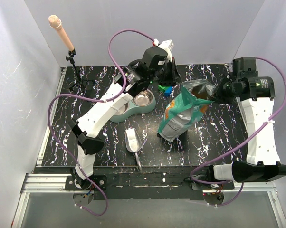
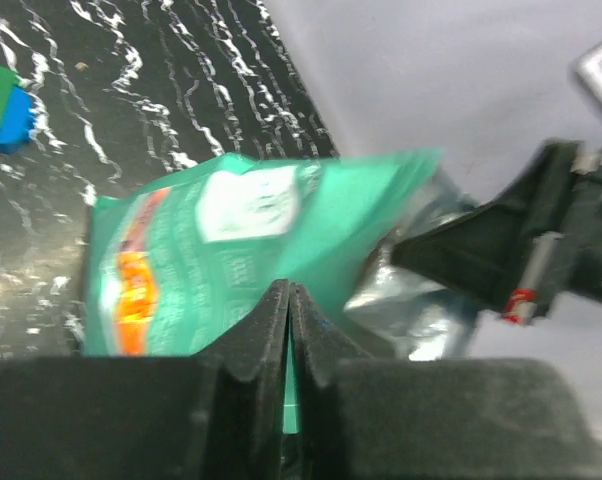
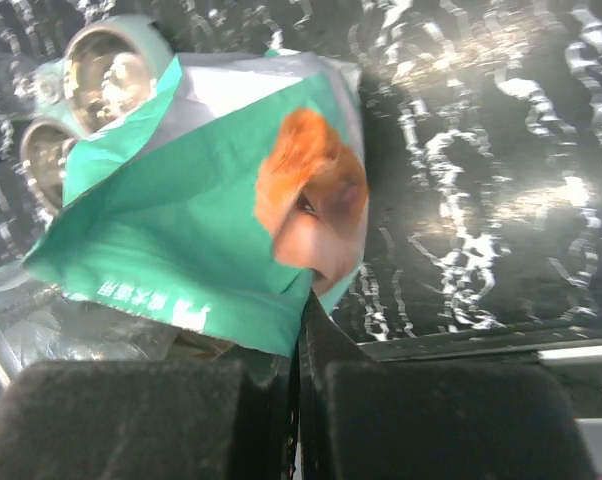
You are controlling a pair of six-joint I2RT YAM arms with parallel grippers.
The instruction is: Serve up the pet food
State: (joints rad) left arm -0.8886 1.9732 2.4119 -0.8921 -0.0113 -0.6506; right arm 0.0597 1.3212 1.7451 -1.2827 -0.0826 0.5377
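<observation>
Top external view gives you open table [image 1: 212, 130] right of the bag [image 1: 181, 116]; bowls [image 1: 133, 110] and scoop [image 1: 132, 141] crowd its left. Your left gripper [image 2: 289, 297] and right gripper [image 3: 299, 312] are each clamped on the bag's rim; pet food [image 1: 197, 90] shows brown in the mouth between them.
</observation>
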